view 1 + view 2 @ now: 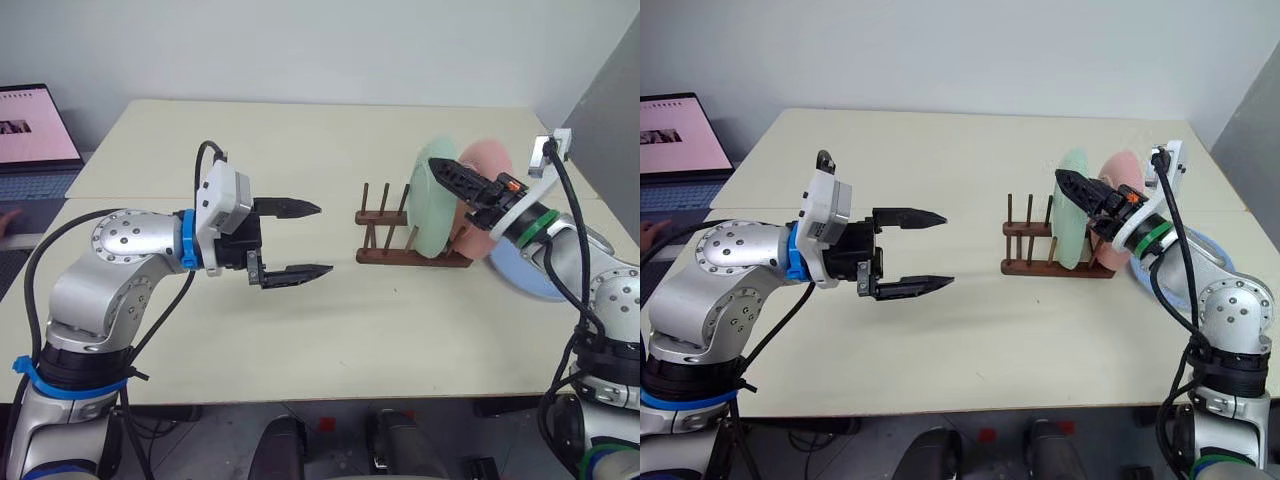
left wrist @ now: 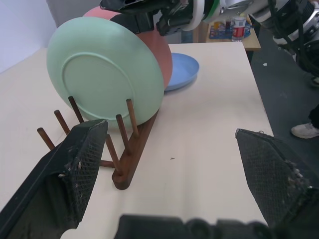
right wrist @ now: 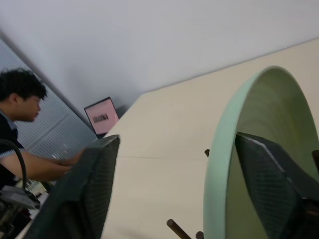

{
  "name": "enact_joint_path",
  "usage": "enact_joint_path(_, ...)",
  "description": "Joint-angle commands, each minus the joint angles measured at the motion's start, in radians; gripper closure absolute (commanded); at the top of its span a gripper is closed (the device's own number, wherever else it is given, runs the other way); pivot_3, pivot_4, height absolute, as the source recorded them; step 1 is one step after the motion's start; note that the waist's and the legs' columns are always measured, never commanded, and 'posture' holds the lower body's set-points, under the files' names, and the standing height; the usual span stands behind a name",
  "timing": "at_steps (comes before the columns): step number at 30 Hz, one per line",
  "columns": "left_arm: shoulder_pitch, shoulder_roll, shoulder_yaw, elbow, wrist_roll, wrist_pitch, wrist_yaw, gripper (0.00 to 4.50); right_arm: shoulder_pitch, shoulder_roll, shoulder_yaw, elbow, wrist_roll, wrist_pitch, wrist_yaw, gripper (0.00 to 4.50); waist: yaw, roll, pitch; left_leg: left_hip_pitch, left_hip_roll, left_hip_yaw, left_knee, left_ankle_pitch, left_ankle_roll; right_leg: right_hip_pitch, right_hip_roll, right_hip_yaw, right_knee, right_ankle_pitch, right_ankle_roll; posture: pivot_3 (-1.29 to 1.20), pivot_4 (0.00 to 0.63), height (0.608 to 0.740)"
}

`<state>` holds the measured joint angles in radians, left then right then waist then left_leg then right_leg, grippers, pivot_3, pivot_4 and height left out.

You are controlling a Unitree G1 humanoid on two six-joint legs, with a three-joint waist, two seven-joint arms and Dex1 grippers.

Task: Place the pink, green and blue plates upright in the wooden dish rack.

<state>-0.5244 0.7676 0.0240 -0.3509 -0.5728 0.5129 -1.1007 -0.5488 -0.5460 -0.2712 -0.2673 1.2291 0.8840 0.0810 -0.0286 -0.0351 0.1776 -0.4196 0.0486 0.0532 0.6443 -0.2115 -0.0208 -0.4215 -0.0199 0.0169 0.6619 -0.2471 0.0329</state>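
The green plate (image 1: 432, 215) stands upright between the pegs of the wooden dish rack (image 1: 383, 256). The pink plate (image 1: 494, 158) stands upright right behind it, at the rack's right end. Beside the rack, on its right, the blue plate (image 2: 182, 70) lies flat on the table, partly hidden by my right arm. My right gripper (image 1: 447, 172) is open at the green plate's top rim. One of its fingers (image 3: 87, 191) is outside the rim and the other is inside the bowl of the plate. My left gripper (image 1: 322, 238) hangs open and empty, left of the rack and pointing at it.
A laptop (image 1: 33, 128) with a pink screen sits off the table's far left. A person (image 3: 22, 107) sits by it, a hand (image 1: 10, 218) near the keyboard. A grey panel (image 1: 612, 130) stands at the right. The rack's left peg slots hold nothing.
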Motion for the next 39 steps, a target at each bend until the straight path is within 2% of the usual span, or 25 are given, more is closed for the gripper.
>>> enact_joint_path(1,-0.024,-0.009,-0.006,-0.005,0.004,-0.021,0.002,0.00,-0.035,-0.073,0.018,-0.084,-0.110,-0.042,0.078,0.12,0.000,0.000,0.000,0.000,0.000,0.000,0.000,0.000,0.000,0.000,0.000,0.000,0.000,0.000,0.000,0.00,0.150,0.739)
enact_joint_path(6,-0.030,-0.017,-0.012,0.001,0.001,-0.023,-0.004,0.00,-0.037,-0.241,0.029,-0.158,-0.266,-0.097,0.239,0.12,0.001,0.000,0.000,0.000,0.000,0.000,0.000,0.000,0.000,0.000,0.000,0.000,-0.001,0.000,0.000,0.00,0.150,0.739)
enact_joint_path(10,-0.039,-0.006,-0.009,0.006,-0.047,0.025,-0.042,0.00,-0.020,-0.385,-0.044,-0.213,-0.259,-0.085,0.373,0.12,0.003,0.000,0.000,-0.001,0.000,0.000,-0.001,0.000,0.000,0.000,0.000,-0.001,-0.003,0.000,0.000,0.00,0.150,0.739)
enact_joint_path(15,-0.042,0.012,-0.027,0.003,-0.042,0.021,-0.091,0.00,0.185,-0.600,-0.220,-0.276,-0.289,-0.018,0.575,0.12,0.010,0.000,0.000,-0.002,0.000,-0.001,-0.001,0.000,0.001,0.000,-0.001,-0.001,-0.004,0.000,0.000,0.00,0.150,0.739)
enact_joint_path(18,-0.041,0.016,-0.049,-0.003,-0.013,-0.018,-0.114,0.00,0.373,-0.671,-0.302,-0.299,-0.399,-0.037,0.690,0.12,0.017,0.000,0.000,-0.001,0.000,0.000,0.000,-0.001,0.001,0.001,-0.001,-0.001,-0.004,0.000,0.000,0.00,0.150,0.739)
enact_joint_path(20,-0.042,0.014,-0.068,-0.013,0.002,-0.038,-0.128,0.00,0.507,-0.699,-0.304,-0.299,-0.518,-0.077,0.737,0.12,0.018,0.000,0.000,-0.001,0.000,0.001,0.000,-0.001,0.001,0.001,-0.001,0.000,-0.004,0.000,0.000,0.00,0.150,0.739)
enact_joint_path(23,-0.045,0.008,-0.092,-0.028,0.019,-0.057,-0.137,0.00,0.632,-0.707,-0.234,-0.256,-0.704,-0.189,0.733,0.12,0.019,0.000,0.000,0.001,0.000,0.001,0.001,-0.001,0.001,0.002,-0.001,0.000,-0.004,-0.001,-0.002,0.00,0.150,0.739)
enact_joint_path(24,-0.045,0.007,-0.095,-0.030,0.023,-0.062,-0.138,0.00,0.645,-0.702,-0.224,-0.248,-0.732,-0.212,0.735,0.12,0.019,0.000,0.000,0.001,0.000,0.002,0.001,-0.001,0.001,0.002,-0.001,0.001,-0.004,-0.001,-0.002,0.00,0.150,0.739)
enact_joint_path(27,-0.043,-0.004,-0.115,-0.043,0.041,-0.085,-0.135,0.00,0.625,-0.663,-0.073,-0.148,-0.869,-0.299,0.666,0.12,0.016,-0.001,0.000,0.002,-0.001,0.003,0.002,0.000,0.001,0.002,-0.001,0.002,-0.003,-0.001,-0.002,0.00,0.150,0.739)
enact_joint_path(31,-0.040,-0.011,-0.120,-0.066,0.031,-0.080,-0.130,0.00,0.513,-0.594,0.132,0.019,-1.033,-0.387,0.608,0.12,0.012,-0.001,0.000,0.002,-0.001,0.003,0.002,0.000,0.001,0.001,-0.001,0.002,-0.003,-0.001,-0.002,0.00,0.150,0.739)
enact_joint_path(39,-0.038,-0.023,-0.117,-0.088,0.022,-0.070,-0.114,0.00,0.313,-0.445,0.305,0.333,-1.176,-0.442,0.596,0.12,0.002,-0.001,0.000,0.002,-0.001,0.003,0.001,0.000,0.001,0.001,0.000,0.001,-0.002,0.001,0.001,0.00,0.150,0.739)
